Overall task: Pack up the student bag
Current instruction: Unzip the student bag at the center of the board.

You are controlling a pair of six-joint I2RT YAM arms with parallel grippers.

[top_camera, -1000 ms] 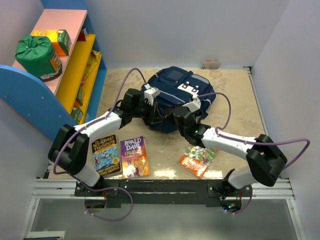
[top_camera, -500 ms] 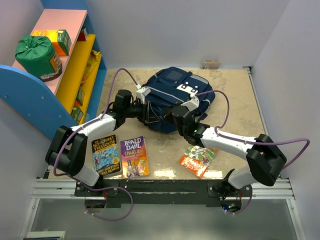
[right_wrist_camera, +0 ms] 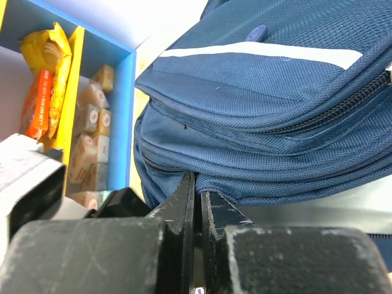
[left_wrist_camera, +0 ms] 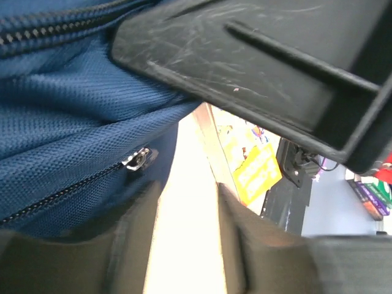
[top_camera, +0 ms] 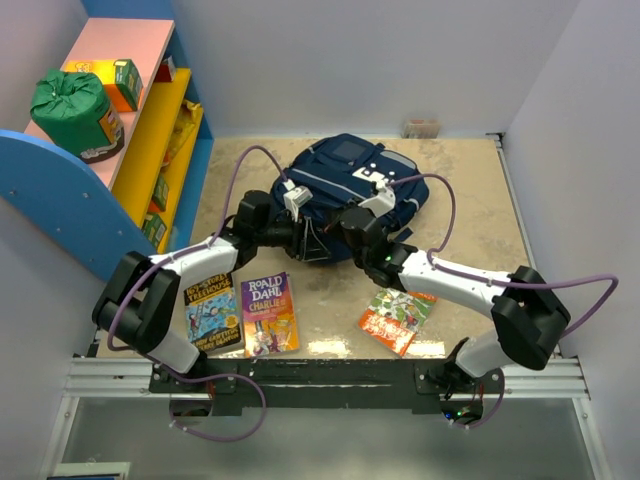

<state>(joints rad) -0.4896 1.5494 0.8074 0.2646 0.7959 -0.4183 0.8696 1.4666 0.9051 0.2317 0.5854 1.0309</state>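
Note:
The navy-blue student bag [top_camera: 350,175] lies at the middle back of the table, grey stripe and white patches facing up. My right gripper [top_camera: 347,224] is at the bag's near edge; in the right wrist view its jaws [right_wrist_camera: 197,187] are pinched shut on a fold of blue fabric [right_wrist_camera: 257,153]. My left gripper [top_camera: 308,238] is just left of it at the same edge. In the left wrist view its jaws [left_wrist_camera: 187,199] stand apart with bare table between them, beside a metal zipper pull [left_wrist_camera: 138,158]. The right gripper's black body [left_wrist_camera: 257,73] fills the top there.
Three books lie near the front: a blue one [top_camera: 210,308], a purple Roald Dahl one [top_camera: 267,312] and an orange-green one [top_camera: 397,313]. A blue-and-yellow shelf [top_camera: 150,150] at the left holds a green sack [top_camera: 72,108] and snack packs [right_wrist_camera: 46,92]. A small box [top_camera: 421,128] stands at the back wall.
My left gripper has swung back toward the bag's near edge and dropped lower beside the right gripper. The right gripper has shifted slightly left, still pinching the fabric.

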